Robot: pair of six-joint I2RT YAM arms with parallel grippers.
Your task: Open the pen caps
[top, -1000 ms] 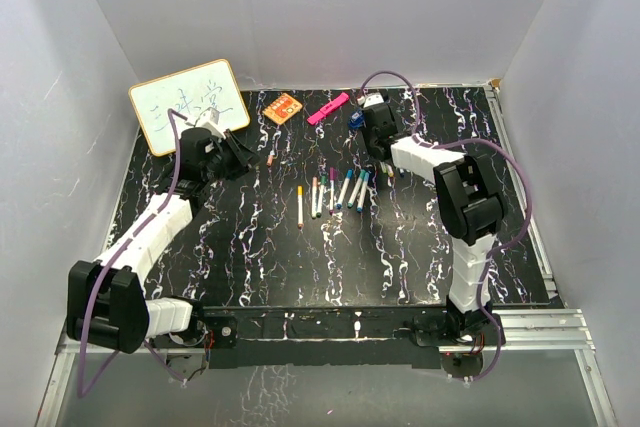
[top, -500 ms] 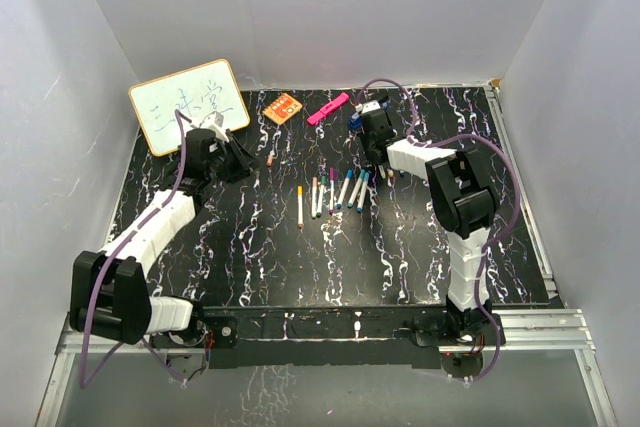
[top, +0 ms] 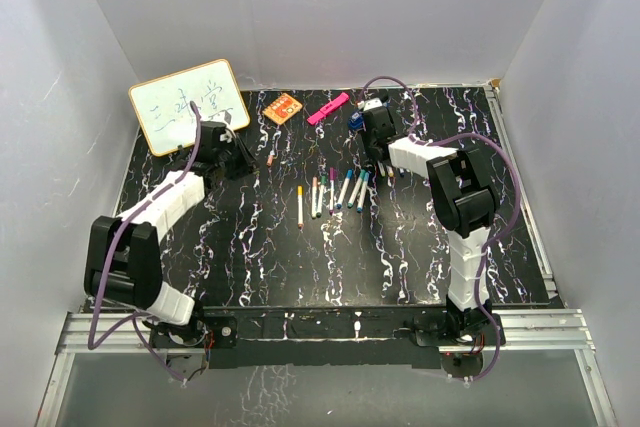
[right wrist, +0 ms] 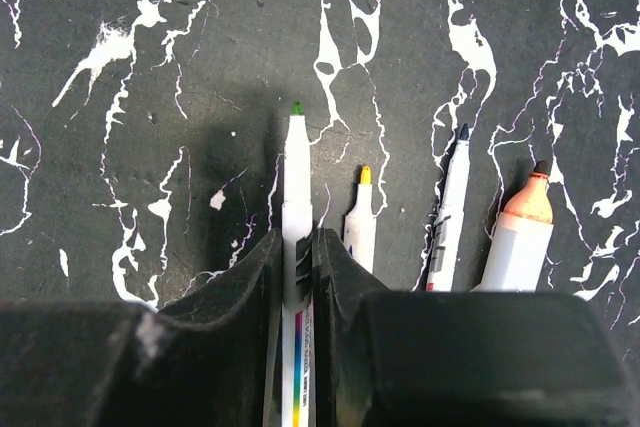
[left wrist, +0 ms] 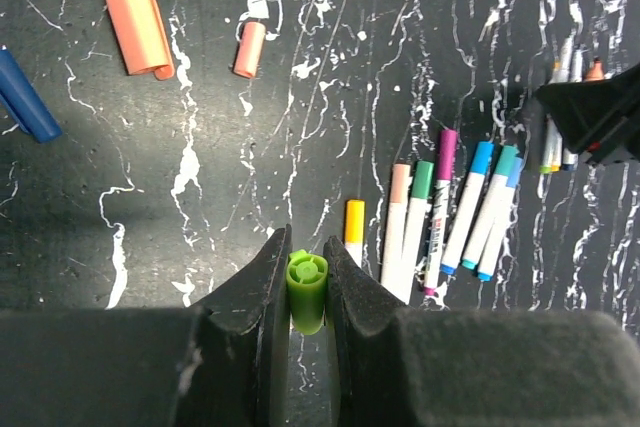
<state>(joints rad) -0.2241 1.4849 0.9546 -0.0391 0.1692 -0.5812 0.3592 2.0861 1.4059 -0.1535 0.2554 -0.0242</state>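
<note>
Lab test booth: white walls (top: 320, 17) (plain panels) around marbled table (top: 260, 247)

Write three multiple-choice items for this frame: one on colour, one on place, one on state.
1. Tip colour of the thin white pen in the right gripper? A. red B. black C. green
2. Where is the small green plastic cap? A. on that pen B. in the right gripper C. between the fingers of the left gripper
3. That pen's state? A. capped B. uncapped C. snapped

Key: C, a green nib shows; C, the left fingers pinch it; B, the nib is bare.
</note>
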